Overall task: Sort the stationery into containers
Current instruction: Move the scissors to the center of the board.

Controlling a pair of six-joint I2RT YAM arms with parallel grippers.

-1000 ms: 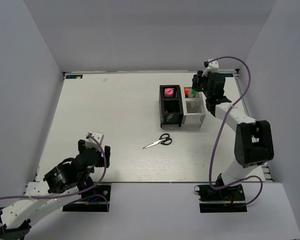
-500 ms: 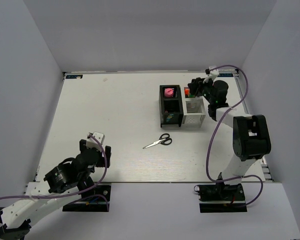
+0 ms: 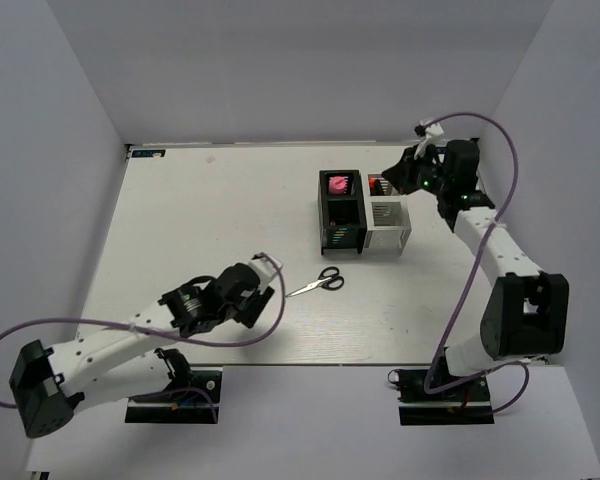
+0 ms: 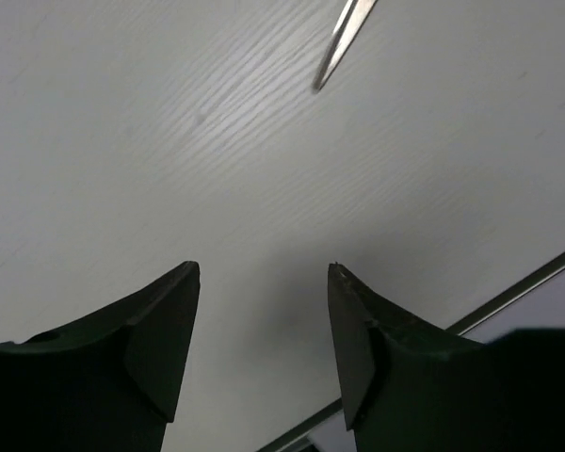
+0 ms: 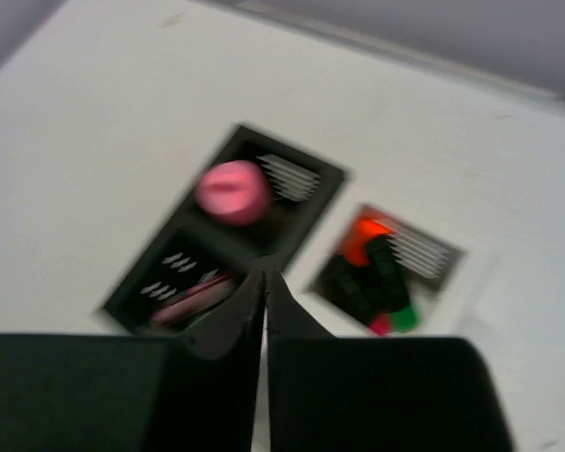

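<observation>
**Top view.** We saw the scissors lying flat on the table near its middle. Their black handles pointed right and their blades pointed left. The left gripper sat just to the left of the blade tips and was not touching them. Just right of the middle, the black organizer stood touching the white organizer on its right. The right gripper hung over the far end of the white one.

**Left wrist view.** The two fingers were spread wide with only bare table between them, and they held nothing. The blade tip showed at the top edge, well apart from them.

**Right wrist view (blurred).** The fingers were pressed together at their tips and gripped nothing we could see. Below them, a thick pink tube stood in the far compartment of the black organizer. Pink pieces lay in its near compartment. Highlighters with orange, pink and green caps filled the far compartment of the white organizer.
</observation>
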